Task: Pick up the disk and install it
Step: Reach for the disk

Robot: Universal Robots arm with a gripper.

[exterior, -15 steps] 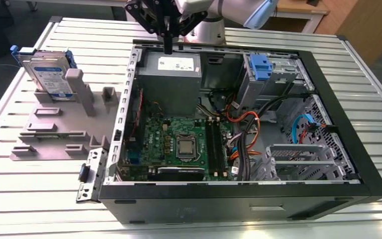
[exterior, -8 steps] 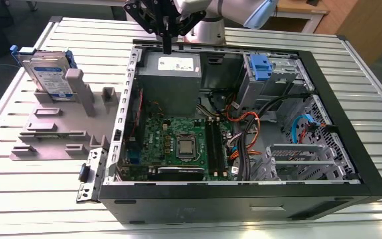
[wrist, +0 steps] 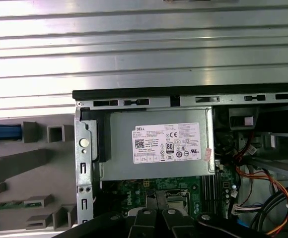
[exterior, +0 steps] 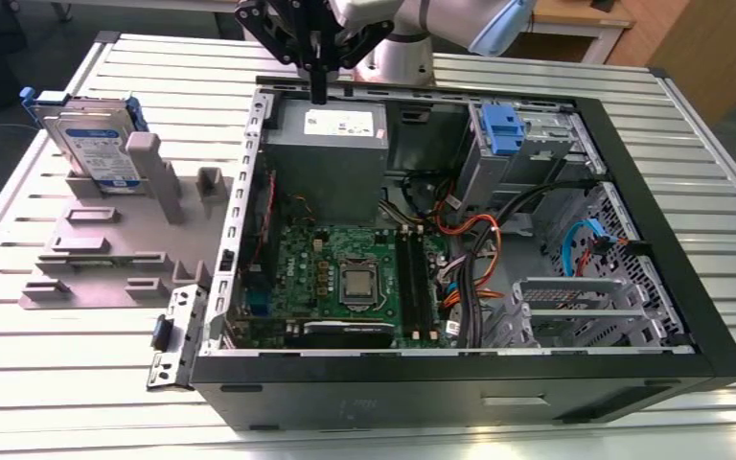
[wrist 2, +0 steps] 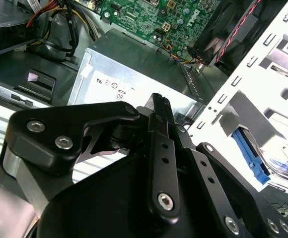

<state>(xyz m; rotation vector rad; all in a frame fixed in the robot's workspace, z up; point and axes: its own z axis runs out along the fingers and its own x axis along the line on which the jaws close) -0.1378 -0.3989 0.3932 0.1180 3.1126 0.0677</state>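
A table of ribbed, pale metal slats (exterior: 61, 374) carried the whole scene, with light wooden furniture (exterior: 701, 48) beyond its far corner at the exterior view's right. A large black computer case (exterior: 471, 388) lay open in the middle of the table, its green motherboard (exterior: 342, 278) facing up amid orange, black and blue cables. At the case's far end sat a grey metal power-supply box with a white sticker (exterior: 330, 134), also seen from above in the first wrist view (wrist: 159, 144), and just beside it, toward the exterior view's right, a drive bay held a blue plastic bracket (exterior: 501, 129). The arm's black gripper (exterior: 319, 94) hung above the far rim of the case, over the power-supply box, its two fingers pressed together with nothing between them. The second wrist view showed its fingers (wrist 2: 160, 106) meeting above the same box. The flat silver disk with a white-and-blue label, framed by a blue plastic caddy (exterior: 91, 144), stood upright on edge in a grey moulded fixture (exterior: 112, 240) outside the case at the exterior view's left, well apart from the gripper and untouched.
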